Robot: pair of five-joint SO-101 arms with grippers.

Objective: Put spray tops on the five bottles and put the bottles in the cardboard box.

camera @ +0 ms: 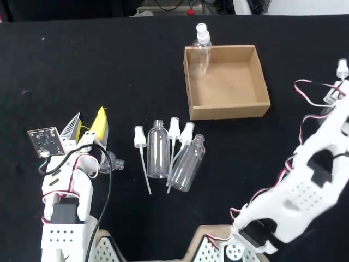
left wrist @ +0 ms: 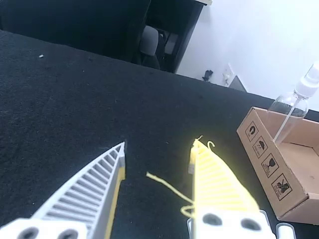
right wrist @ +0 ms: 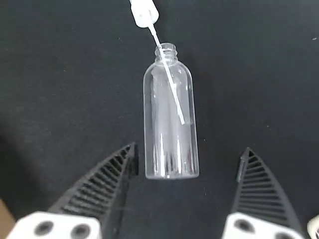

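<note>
in the cardboard box (camera: 229,111), at its far left corner: one capped bottle (camera: 202,52), leaning. at the middle of the table (camera: 109,65): two open bottles (camera: 158,148) lying among three spray tops (camera: 174,128). near the right edge: a single bottle (right wrist: 169,114), sprayer tube through its neck, lying between the wide open fingers of the right gripper (right wrist: 190,148), not gripped. near the left edge: left gripper (camera: 87,126), part open, holding nothing.

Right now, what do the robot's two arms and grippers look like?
The left arm and right arm are white plastic with red wires. The left gripper has pointed ribbed fingers, one white, one yellow; the right gripper has black ones.
</note>
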